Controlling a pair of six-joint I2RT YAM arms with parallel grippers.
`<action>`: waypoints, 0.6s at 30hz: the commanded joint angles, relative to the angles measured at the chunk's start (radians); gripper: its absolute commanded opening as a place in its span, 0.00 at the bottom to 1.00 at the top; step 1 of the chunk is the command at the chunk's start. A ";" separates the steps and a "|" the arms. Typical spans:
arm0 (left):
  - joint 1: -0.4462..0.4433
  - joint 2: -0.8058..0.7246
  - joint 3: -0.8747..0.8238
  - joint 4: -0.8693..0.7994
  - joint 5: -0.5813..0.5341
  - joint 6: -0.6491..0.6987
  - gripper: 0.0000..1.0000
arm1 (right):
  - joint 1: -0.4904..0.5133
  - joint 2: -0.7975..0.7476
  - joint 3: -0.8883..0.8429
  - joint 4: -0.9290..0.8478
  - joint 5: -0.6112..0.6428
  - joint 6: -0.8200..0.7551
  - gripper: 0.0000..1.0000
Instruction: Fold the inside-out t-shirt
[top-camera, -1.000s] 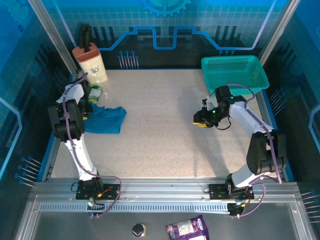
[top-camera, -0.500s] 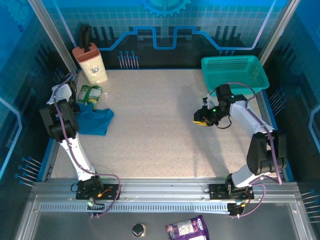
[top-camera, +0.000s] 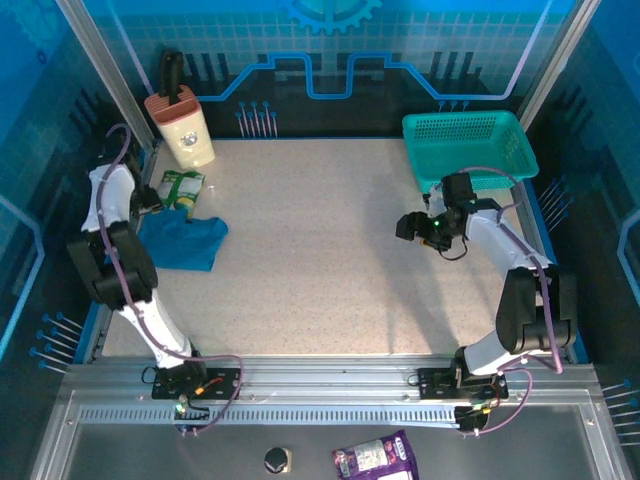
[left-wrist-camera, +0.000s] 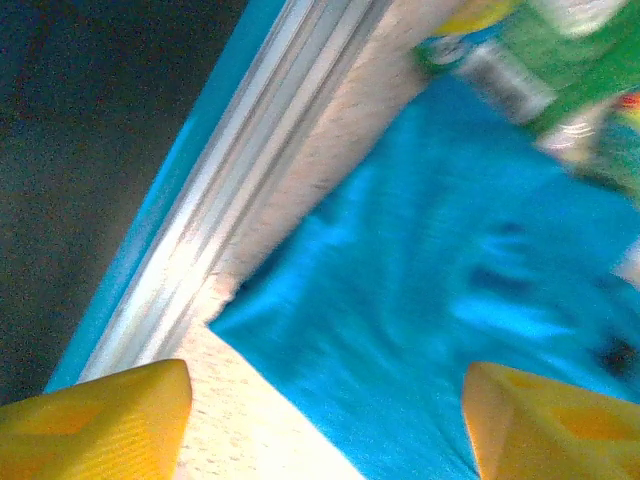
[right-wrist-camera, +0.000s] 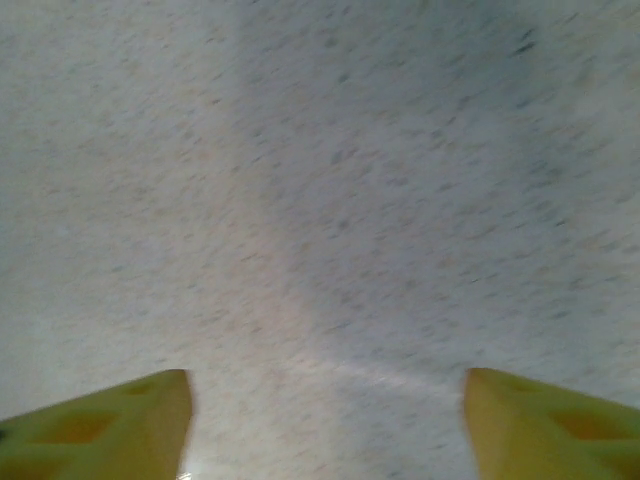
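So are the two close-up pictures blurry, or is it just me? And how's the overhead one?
Left wrist: blurred throughout, the t-shirt and the green packet streaked, with glare on the metal rail. Right wrist: speckles of the table smear into dashes, darker toward the upper right. Top external: sharp, evenly lit, tinted blue by the surrounding panels.

Dim blue-tinted light; wrist views motion-blurred, soft shadows.
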 joint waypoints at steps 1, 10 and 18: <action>-0.092 -0.126 -0.148 0.143 0.167 -0.070 0.84 | -0.021 -0.036 -0.038 0.125 0.156 0.007 0.97; -0.270 -0.354 -0.698 0.804 0.200 -0.081 0.99 | -0.025 -0.051 -0.151 0.362 0.468 -0.048 1.00; -0.312 -0.371 -1.038 1.405 0.355 0.031 0.99 | -0.026 -0.071 -0.356 0.814 0.521 -0.203 1.00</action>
